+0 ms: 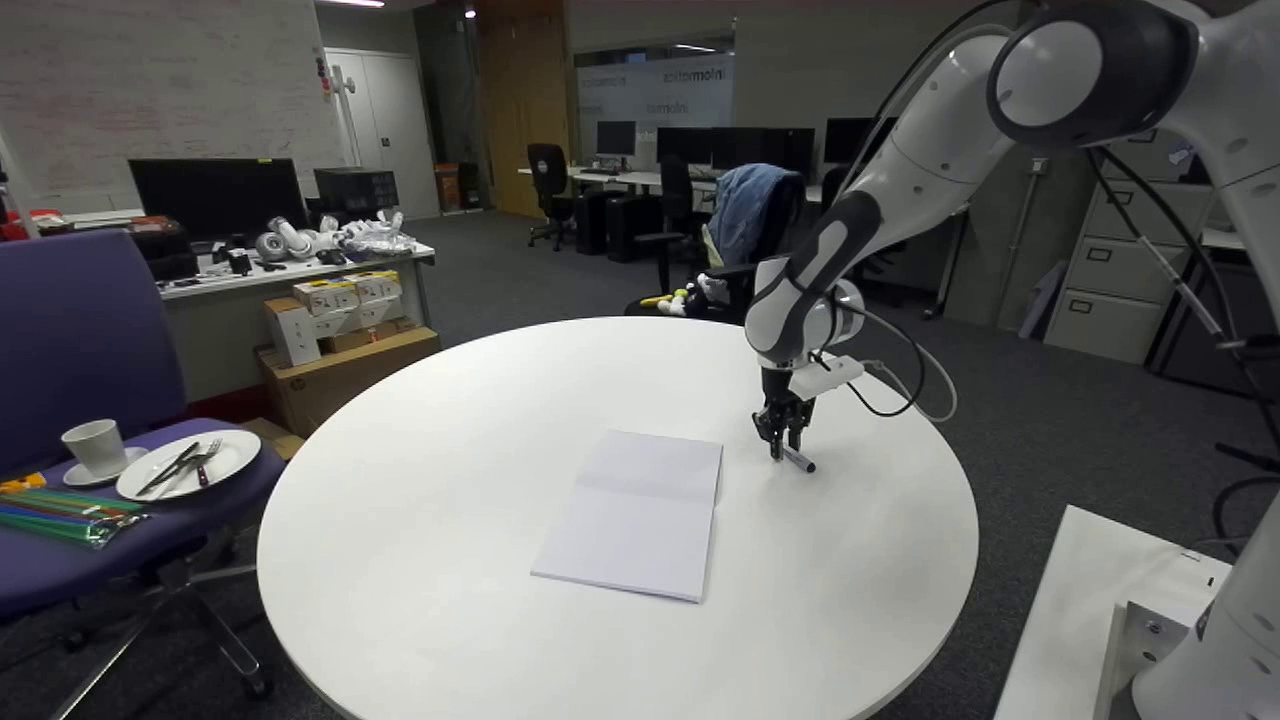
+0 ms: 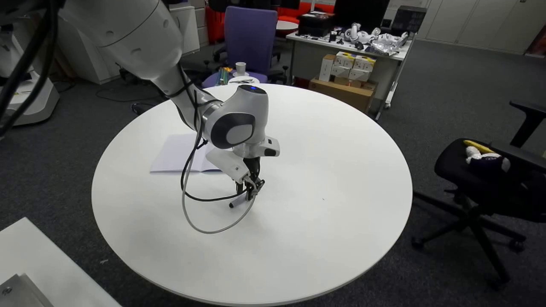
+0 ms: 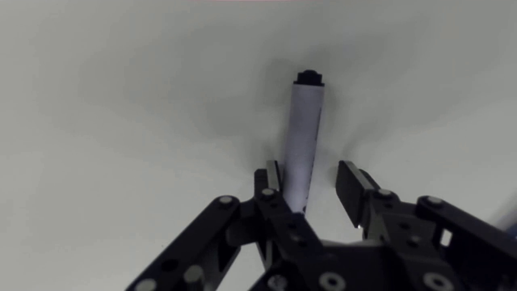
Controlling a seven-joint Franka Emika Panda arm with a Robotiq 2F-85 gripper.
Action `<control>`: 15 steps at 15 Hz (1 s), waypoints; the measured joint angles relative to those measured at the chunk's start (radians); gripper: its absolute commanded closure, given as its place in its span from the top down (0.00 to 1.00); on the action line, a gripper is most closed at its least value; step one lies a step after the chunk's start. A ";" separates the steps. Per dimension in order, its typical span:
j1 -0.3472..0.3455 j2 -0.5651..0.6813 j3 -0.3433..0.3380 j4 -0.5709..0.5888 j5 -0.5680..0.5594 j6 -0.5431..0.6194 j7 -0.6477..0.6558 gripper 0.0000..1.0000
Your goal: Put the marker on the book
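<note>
The marker (image 3: 302, 141), a light grey stick with a black end, lies on the round white table. It also shows in both exterior views (image 1: 800, 460) (image 2: 238, 201), partly hidden by the gripper. My gripper (image 3: 307, 174) is open, low over the table, with its fingers on either side of the marker. The left finger in the wrist view is close against the marker; a clear gap separates it from the right finger. The gripper shows in both exterior views (image 1: 785, 445) (image 2: 245, 193). The book (image 1: 635, 515), white and lying open, is apart from the marker; the arm partly hides it in an exterior view (image 2: 174, 154).
The round white table (image 1: 420, 480) bears the book and marker. A cable (image 2: 186, 213) loops from the wrist near the tabletop. A purple chair (image 1: 80, 330) with a plate (image 1: 235, 452) and cup stands beside the table. A black chair (image 2: 473, 179) stands at another side.
</note>
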 measured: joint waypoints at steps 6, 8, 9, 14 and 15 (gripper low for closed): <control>-0.001 -0.005 0.001 0.000 0.001 0.000 0.000 0.07; -0.002 -0.005 0.001 0.000 0.002 0.000 0.000 0.07; -0.002 -0.006 0.001 0.000 0.002 0.000 0.000 0.07; 0.005 -0.041 -0.001 -0.024 -0.011 0.012 0.000 0.07; 0.012 -0.059 -0.004 -0.039 -0.020 0.025 0.000 0.07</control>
